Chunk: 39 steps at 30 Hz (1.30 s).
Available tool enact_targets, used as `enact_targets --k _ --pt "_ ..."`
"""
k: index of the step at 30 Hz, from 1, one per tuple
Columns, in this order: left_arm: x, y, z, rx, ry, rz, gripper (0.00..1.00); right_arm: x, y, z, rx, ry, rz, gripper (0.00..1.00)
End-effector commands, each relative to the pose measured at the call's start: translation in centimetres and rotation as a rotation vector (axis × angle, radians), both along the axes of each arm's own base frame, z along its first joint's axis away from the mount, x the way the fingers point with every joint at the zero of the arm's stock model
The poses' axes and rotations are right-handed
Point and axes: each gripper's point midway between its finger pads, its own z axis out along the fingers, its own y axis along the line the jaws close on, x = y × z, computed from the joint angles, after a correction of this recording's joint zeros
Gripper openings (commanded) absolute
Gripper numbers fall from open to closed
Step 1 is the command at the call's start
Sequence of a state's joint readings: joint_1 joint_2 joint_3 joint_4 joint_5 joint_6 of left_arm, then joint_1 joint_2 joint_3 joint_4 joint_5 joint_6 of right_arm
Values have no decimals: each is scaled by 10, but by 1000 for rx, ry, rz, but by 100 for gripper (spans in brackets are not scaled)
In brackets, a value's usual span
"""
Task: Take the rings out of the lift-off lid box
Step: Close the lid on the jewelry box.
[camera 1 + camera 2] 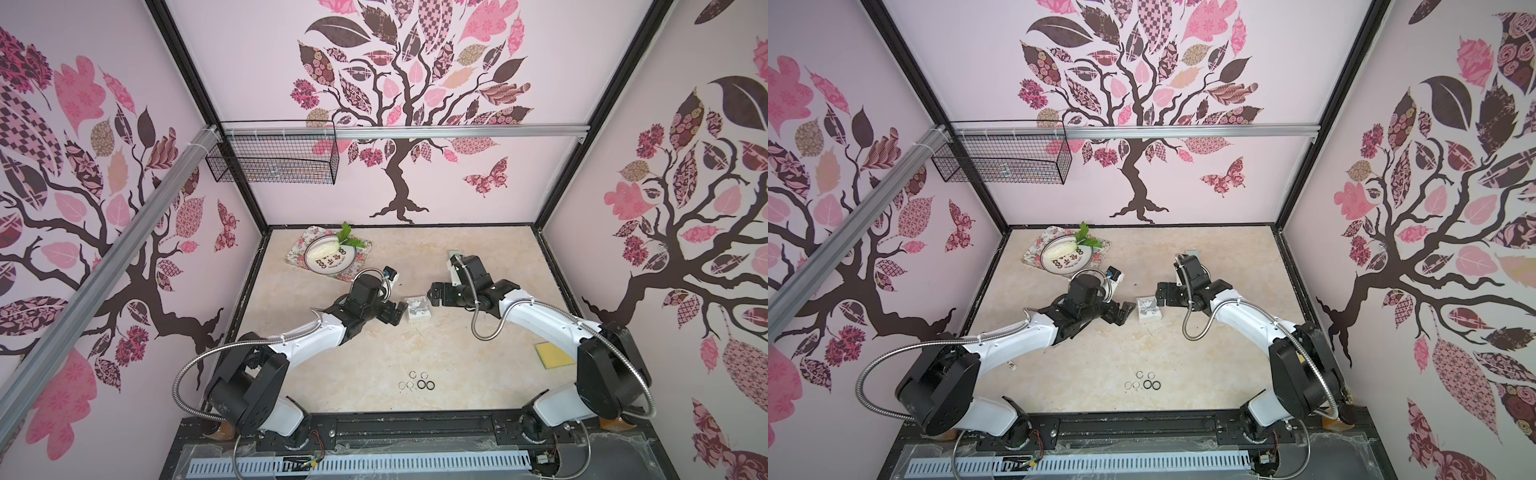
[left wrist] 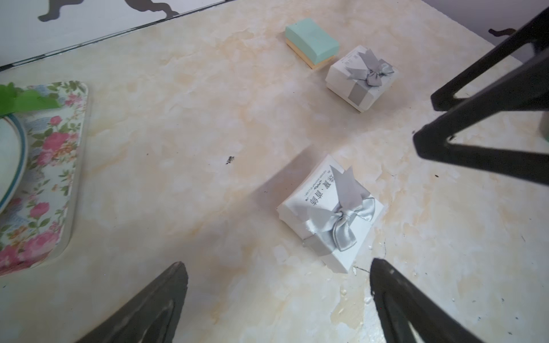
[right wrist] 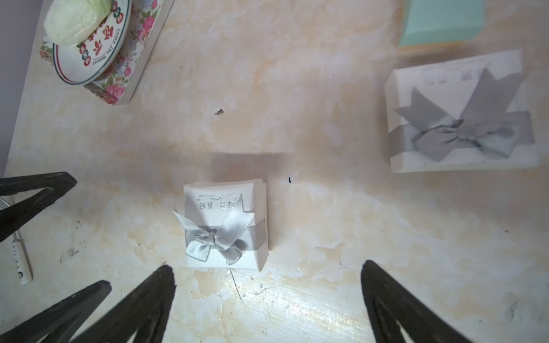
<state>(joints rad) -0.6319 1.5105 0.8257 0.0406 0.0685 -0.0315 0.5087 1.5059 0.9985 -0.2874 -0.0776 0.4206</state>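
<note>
Lying on counter (image 1: 374, 353) near front edge: six rings (image 1: 417, 382), four silvery, two black. Flanking closed white box (image 1: 417, 314), one of two: left end effector (image 1: 397, 316) and right end effector (image 1: 432, 294), both spread, holding nothing.

light: bright, even | shadows: soft | glare: sheen on table (image 3: 297, 308) | top views: bowed edges | right wrist: one gift box (image 3: 460, 118) blurred

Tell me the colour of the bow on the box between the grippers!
Shiny silver-grey bow, seen best in the right wrist view.
</note>
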Motion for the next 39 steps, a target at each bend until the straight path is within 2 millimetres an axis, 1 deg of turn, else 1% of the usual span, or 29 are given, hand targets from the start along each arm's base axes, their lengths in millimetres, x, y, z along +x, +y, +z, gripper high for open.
enact_targets --k 1,6,13,17,24,27,29,34,36,38,39 --pt "11 -7 -2 35 8 -3 98 9 9 -6 10 -15 24 100" --pt "26 -18 -17 55 35 -2 98 14 14 -25 5 12 33 100" --pt "40 -19 -38 81 68 27 98 19 21 -46 -4 70 53 100" --pt "41 -16 -50 85 93 41 98 17 25 -58 -11 116 66 100" --pt "40 -10 -68 96 126 53 98 13 22 -78 -25 152 50 100" --pt "39 -12 -71 93 133 49 98 12 21 -85 -30 169 47 100" --pt "38 -11 -72 92 137 49 98 12 22 -89 -36 176 46 97" --pt "36 -10 -73 88 139 50 98 12 19 -91 -62 179 40 95" --pt "34 -9 -70 84 137 52 98 13 18 -90 -72 179 40 95" --pt "33 -8 -64 79 127 55 98 15 17 -82 -77 161 39 96" --pt "32 -6 -58 77 117 59 98 16 17 -76 -79 149 42 99"
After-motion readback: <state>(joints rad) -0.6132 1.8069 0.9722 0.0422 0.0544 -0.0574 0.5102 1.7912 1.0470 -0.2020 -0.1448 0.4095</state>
